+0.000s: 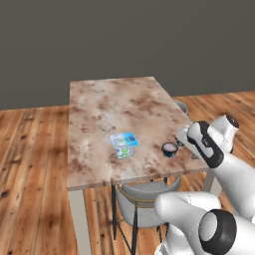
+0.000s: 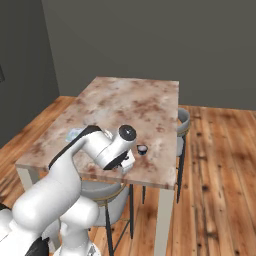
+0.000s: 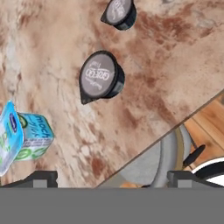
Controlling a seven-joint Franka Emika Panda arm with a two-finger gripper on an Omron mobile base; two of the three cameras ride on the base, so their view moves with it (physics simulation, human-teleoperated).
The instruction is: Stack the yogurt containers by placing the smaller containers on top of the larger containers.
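Observation:
My gripper (image 3: pixel 112 179) is open and holds nothing; it hovers over the table's near edge. In the hand view, two small dark round cups with pale tops sit apart on the marble: the larger cup (image 3: pixel 101 76) is straight ahead of the fingers, and the smaller cup (image 3: pixel 119 13) lies beyond it. One dark cup (image 1: pixel 169 149) (image 2: pixel 142 149) stands beside my hand in the base views. The squarish white tub with a light-blue lid (image 1: pixel 123 144) (image 3: pixel 22 138) (image 2: pixel 74 134) stands to the cups' left, clear of them and partly hidden by my arm in the right base view.
The marble table (image 1: pixel 114 104) has wide bare room behind the containers. A grey chair (image 1: pixel 144 194) (image 3: pixel 164 157) is tucked under the near edge below my hand, and another chair (image 2: pixel 183 120) stands at the table's right side. Wooden floor lies all around.

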